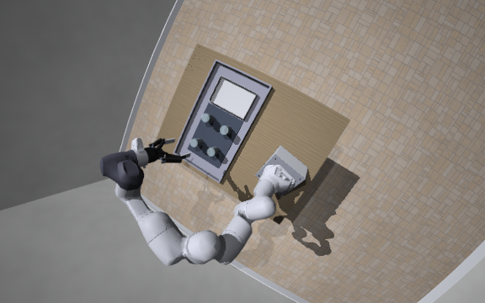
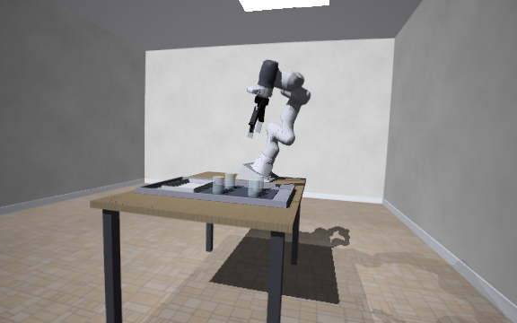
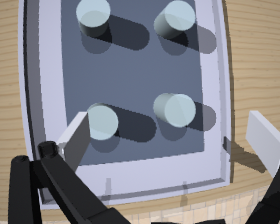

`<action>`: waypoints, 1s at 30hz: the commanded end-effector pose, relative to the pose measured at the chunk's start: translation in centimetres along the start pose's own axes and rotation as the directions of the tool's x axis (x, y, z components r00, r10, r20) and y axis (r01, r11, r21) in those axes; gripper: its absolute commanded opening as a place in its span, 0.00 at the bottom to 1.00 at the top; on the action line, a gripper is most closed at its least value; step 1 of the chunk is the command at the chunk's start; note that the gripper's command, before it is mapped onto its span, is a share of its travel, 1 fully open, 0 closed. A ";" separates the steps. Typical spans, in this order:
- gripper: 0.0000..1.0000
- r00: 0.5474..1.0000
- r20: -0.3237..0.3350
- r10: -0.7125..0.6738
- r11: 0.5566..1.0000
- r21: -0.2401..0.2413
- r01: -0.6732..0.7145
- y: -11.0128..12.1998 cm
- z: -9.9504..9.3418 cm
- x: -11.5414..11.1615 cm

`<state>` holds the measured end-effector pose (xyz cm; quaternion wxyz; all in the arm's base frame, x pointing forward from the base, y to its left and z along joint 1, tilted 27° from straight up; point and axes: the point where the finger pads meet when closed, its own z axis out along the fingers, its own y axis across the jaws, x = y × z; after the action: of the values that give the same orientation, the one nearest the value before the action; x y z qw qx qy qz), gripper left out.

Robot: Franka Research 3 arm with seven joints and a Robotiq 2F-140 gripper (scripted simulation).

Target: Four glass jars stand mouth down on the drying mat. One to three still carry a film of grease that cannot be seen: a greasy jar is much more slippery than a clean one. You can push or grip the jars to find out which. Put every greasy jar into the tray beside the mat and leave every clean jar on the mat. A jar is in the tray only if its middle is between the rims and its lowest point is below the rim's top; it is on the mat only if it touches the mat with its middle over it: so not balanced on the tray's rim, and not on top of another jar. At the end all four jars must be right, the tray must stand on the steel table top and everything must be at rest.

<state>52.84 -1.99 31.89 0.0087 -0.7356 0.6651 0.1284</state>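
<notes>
Four-sided layout on the dark mat [image 1: 228, 117] [image 3: 131, 75]: two pale greenish jars stand nearer the tray, the left one [image 1: 207, 119] [image 3: 93, 14] and the right one [image 1: 226, 130] [image 3: 178, 16]. Two more stand at the far end, the left one [image 1: 196, 143] [image 3: 102, 122] and the right one [image 1: 213, 151] [image 3: 180, 110]. All are upright and apart. The white tray [image 1: 235, 98] [image 2: 191, 186] looks empty. My gripper [image 1: 180, 148] [image 2: 254, 131] [image 3: 170, 126] is open and empty, high above the table. Grease cannot be seen.
The steel top [image 1: 205, 165] [image 3: 51, 90] has a raised rim around mat and tray. It lies on a wooden table [image 1: 297, 122] [image 2: 187, 206]. The robot's base [image 1: 293, 166] stands on the wood to the right in the top view.
</notes>
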 end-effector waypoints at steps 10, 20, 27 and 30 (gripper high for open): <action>1.00 0.981 0.046 0.189 0.982 -0.008 -0.189 0.0 1.5 0.7; 1.00 0.958 0.075 0.275 0.961 -0.023 -0.275 0.2 2.7 1.1; 1.00 0.923 0.103 0.370 0.929 -0.039 -0.368 0.4 3.8 1.5; 1.00 0.923 0.103 0.370 0.929 -0.039 -0.368 0.4 3.8 1.5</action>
<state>51.63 -2.79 28.03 0.0125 -0.6174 0.7669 0.1745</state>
